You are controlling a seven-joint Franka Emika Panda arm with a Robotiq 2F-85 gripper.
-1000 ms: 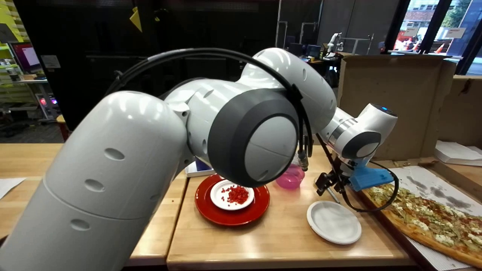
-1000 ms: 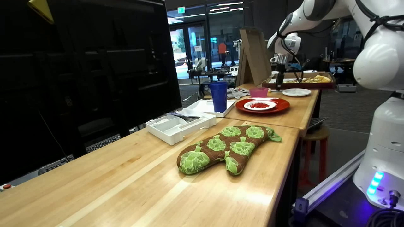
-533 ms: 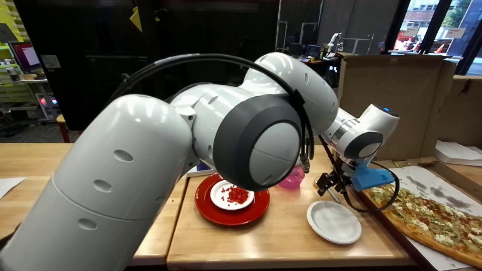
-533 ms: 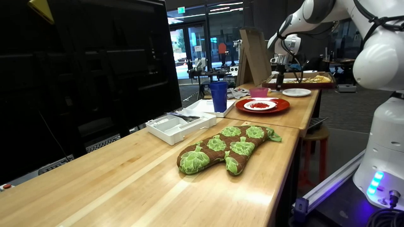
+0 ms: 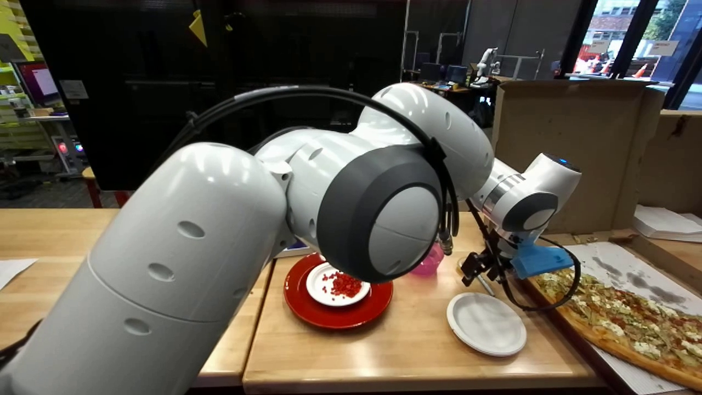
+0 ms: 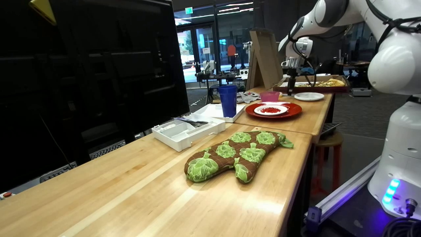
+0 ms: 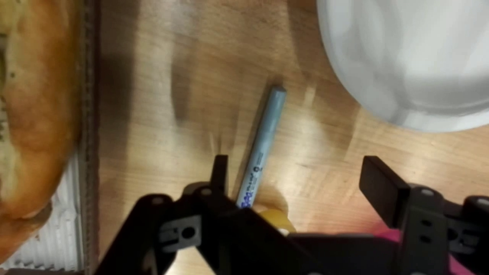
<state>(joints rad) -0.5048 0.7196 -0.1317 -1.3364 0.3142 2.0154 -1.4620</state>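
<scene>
While the hand (image 7: pixel 294 179) is released, a gray marker (image 7: pixel 263 145) lies below it

Although the hand is low above the counter (image 5: pixel 411 351), its two fingers (image 7: pixel 382 187) stand wide apart. The marker lies flat on the counter, and in the wrist view it is seen within the gap, closer to the finger at the left. One end of the marker passes out of sight behind the hand. Whether a finger touches the marker, I cannot tell. Beside this hidden end there is also a yellow object (image 7: pixel 276 219), of which only a part is visible.

In an exterior view, a white plate (image 5: pixel 486 325) lies on the near side of the hand. It is near to the visible end of the marker, but apart from it. A pink bowl (image 5: pixel 428 262) stands to the left of the hand in both exterior views. On the right, a large pizza (image 5: pixel 620 318) lies in an opened cardboard box (image 5: pixel 603 153). Farther to the left there is a red plate (image 5: pixel 338 318); on it rests a small white dish (image 5: pixel 315 288), which carries many small red pieces (image 5: pixel 346 284).

In an exterior view, a blue cup (image 6: pixel 228 100) stands upright on a white tray (image 6: pixel 210 110), to the left of the red plate. On the near section of the counter lies an oven mitt (image 6: pixel 233 151), brown with a green printed pattern.
</scene>
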